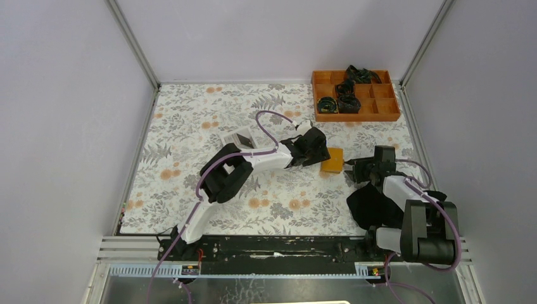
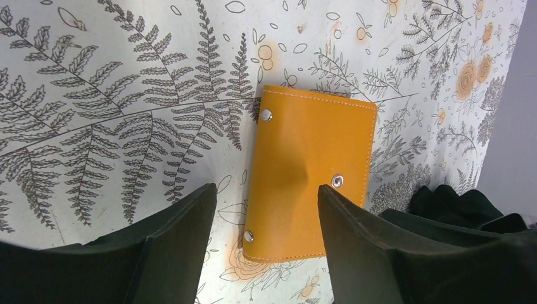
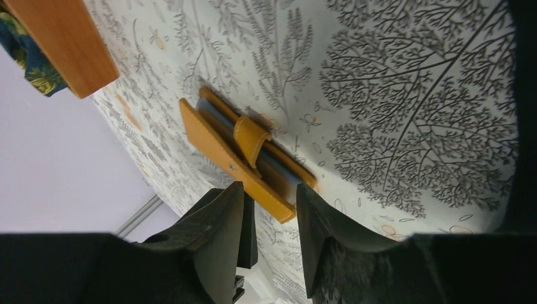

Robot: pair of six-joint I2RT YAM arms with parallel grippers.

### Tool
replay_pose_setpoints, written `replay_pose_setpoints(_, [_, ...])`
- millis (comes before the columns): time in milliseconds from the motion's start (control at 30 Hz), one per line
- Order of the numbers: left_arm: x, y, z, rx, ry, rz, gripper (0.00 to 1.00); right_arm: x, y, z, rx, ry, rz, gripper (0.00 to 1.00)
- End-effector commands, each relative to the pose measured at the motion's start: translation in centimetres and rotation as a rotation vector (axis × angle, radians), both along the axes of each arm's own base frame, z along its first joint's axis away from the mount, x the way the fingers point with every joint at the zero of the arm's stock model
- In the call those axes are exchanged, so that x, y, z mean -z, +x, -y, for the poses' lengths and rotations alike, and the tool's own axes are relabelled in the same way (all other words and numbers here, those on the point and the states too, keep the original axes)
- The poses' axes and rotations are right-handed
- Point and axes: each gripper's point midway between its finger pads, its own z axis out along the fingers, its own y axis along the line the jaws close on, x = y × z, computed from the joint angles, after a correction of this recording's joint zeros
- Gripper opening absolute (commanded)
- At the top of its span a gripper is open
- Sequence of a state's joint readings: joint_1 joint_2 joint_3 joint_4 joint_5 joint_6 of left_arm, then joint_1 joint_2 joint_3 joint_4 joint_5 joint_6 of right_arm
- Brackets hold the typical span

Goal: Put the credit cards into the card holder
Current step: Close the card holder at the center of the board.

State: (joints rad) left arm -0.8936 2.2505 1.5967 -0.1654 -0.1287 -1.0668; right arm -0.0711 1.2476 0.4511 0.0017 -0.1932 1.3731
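Note:
The card holder (image 1: 332,159), a small orange-tan wallet, lies folded flat on the floral table, right of centre. In the left wrist view it (image 2: 310,171) shows its snaps, face up. My left gripper (image 1: 316,152) hovers just over its left end, open and empty (image 2: 266,196). My right gripper (image 1: 354,172) is open right beside the wallet's right end; the wallet's near corner (image 3: 244,152) lies just beyond its fingertips (image 3: 269,196). A pale grey-blue card edge (image 3: 282,168) shows between the wallet's leaves, under the clasp strap (image 3: 250,136). No loose credit cards are in view.
A large orange compartment tray (image 1: 385,109) with dark rolled items stands at the back right, its corner also in the right wrist view (image 3: 69,44). A white box (image 1: 237,136) sits left of centre, behind the left arm. A black cloth (image 1: 367,206) lies under my right arm.

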Motion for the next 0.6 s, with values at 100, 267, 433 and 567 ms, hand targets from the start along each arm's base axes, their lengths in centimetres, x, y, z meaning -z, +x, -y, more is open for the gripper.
replay_pose_setpoints(100, [12.9,-9.1,-10.8,0.057,0.446,-0.378,0.70,0.1,1.7,0.4,0.042,0.012,0.054,0.44])
replay_pose_setpoints(267, [13.2,-9.3,-10.9,0.066,0.458,-0.384,0.70,0.1,2.5,0.3,0.050,0.030,0.070,0.44])
replay_pose_setpoints(433, [13.4,-9.2,-10.9,0.068,0.464,-0.388,0.70,0.2,3.0,0.2,0.049,0.043,0.074,0.44])
replay_pose_setpoints(567, [13.4,-9.2,-10.9,0.071,0.468,-0.393,0.70,0.6,3.5,0.0,0.055,0.067,0.079,0.44])
